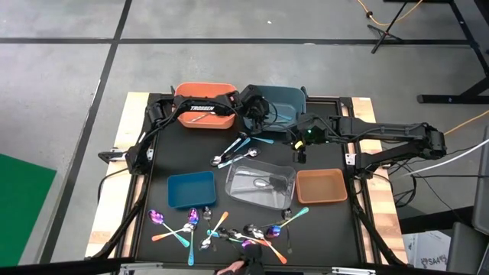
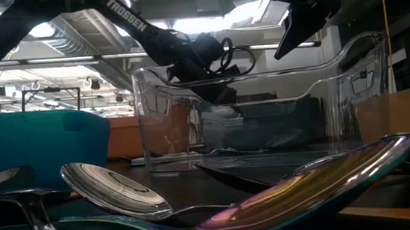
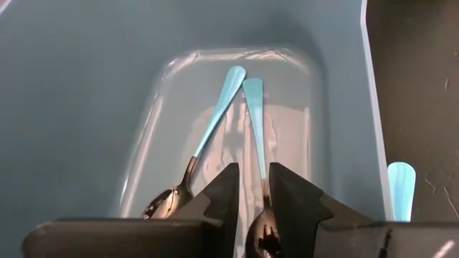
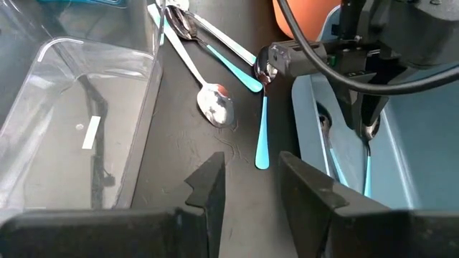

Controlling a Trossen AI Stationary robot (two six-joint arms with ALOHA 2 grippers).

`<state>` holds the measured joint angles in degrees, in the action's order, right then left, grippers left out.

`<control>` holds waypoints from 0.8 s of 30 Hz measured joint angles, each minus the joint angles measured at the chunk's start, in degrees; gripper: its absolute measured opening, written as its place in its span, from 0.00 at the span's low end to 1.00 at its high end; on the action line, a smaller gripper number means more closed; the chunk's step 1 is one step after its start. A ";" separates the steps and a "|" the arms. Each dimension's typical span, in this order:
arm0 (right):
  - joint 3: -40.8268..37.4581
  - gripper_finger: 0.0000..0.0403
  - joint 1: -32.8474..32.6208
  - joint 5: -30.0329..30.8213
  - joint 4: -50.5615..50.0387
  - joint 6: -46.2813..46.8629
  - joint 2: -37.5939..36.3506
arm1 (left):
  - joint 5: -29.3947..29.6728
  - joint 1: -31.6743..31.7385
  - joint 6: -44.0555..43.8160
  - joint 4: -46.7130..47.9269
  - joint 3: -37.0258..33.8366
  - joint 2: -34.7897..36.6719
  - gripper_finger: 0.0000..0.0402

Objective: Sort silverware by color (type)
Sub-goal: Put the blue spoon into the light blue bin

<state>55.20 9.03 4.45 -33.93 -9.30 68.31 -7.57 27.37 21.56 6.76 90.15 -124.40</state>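
While the left gripper (image 3: 251, 197) stands parted over two teal-handled spoons (image 3: 215, 122) in the teal bin (image 3: 72, 107), the right gripper (image 4: 251, 179) hovers open

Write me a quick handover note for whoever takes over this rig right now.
Left gripper: over the far teal bin, fingers parted around a teal-handled spoon it is setting down beside another one.
Right gripper: open, empty, hovering over the table beside that bin.
Done: two teal-handled spoons in the teal bin; one dark piece in the clear bin.
Left: a few pieces mid-table, including a teal-handled spoon, plus the mixed pile at the near edge. Orange bin has a silver piece inside; small blue bin and brown bin show nothing inside.
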 joint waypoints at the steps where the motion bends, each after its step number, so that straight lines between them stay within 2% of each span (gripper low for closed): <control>1: 0.00 0.29 -0.01 0.00 0.00 0.00 0.00 | 0.00 -0.01 0.00 0.00 0.00 0.00 0.18; 10: 0.00 0.29 -0.02 0.00 0.00 0.00 0.00 | 0.16 -0.76 -0.44 0.00 0.00 0.00 0.18; 15: 0.00 0.29 0.00 0.02 0.00 0.00 0.00 | 2.42 -1.66 -2.38 0.37 0.38 0.63 0.18; 24: 0.00 0.29 -0.01 0.02 -0.12 0.02 0.02 | 2.24 -2.97 -6.75 4.27 1.88 6.36 0.18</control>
<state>55.20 9.03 4.46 -34.05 -9.28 68.34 -5.34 24.40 14.81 11.04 92.03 -118.04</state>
